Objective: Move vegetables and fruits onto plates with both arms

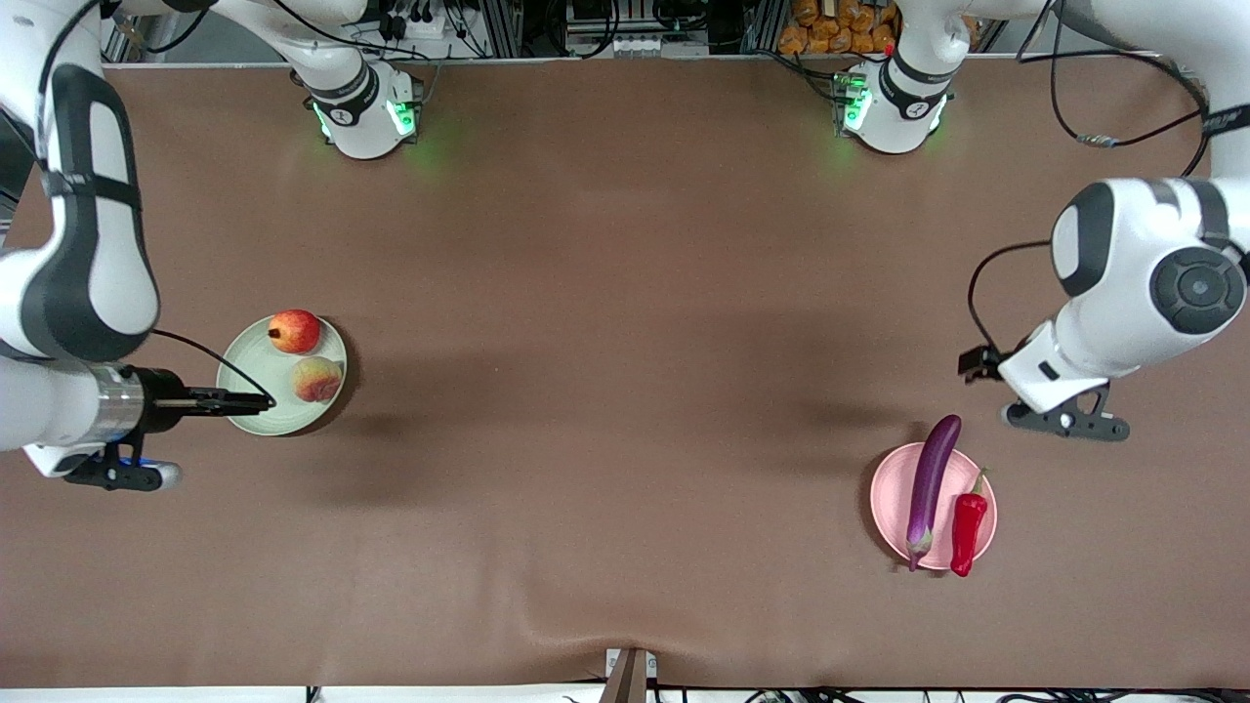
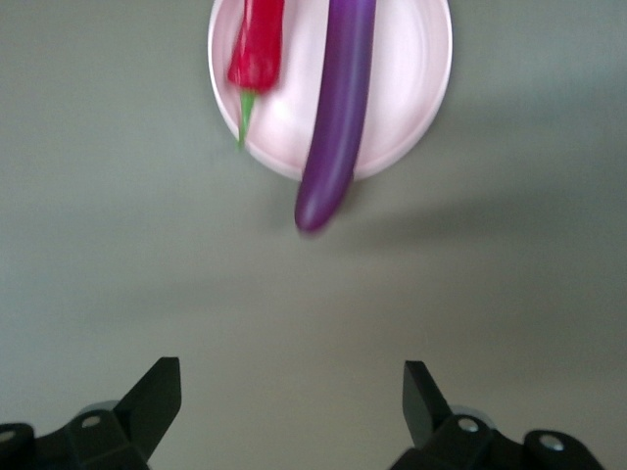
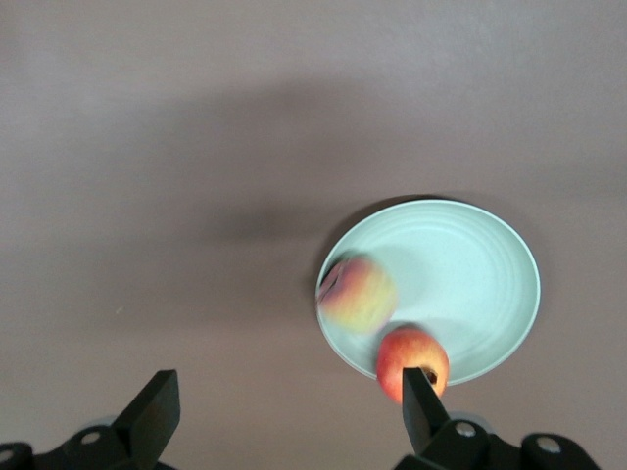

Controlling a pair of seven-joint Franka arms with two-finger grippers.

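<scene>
A pale green plate [image 1: 283, 415] [image 3: 470, 274] toward the right arm's end holds a red apple [image 1: 294, 331] [image 3: 407, 357] and a yellowish-pink peach [image 1: 317, 379] [image 3: 358, 292]. My right gripper [image 1: 244, 399] [image 3: 291, 411] hangs open and empty at that plate's rim. Toward the left arm's end, a pale pink plate [image 1: 891, 498] [image 2: 407, 78] carries a purple eggplant [image 1: 933, 483] [image 2: 338, 117] and a red chili pepper [image 1: 969, 522] [image 2: 258, 49]; the eggplant's ends overhang the rim. My left gripper [image 2: 292, 401] is open and empty over bare table beside the pink plate.
A brown cloth [image 1: 625, 391] covers the table, with a wrinkle at its near edge. The two arm bases [image 1: 366, 112] [image 1: 889, 103] glow green along the far edge. A black cable [image 1: 200, 350] from the right wrist crosses the green plate's rim.
</scene>
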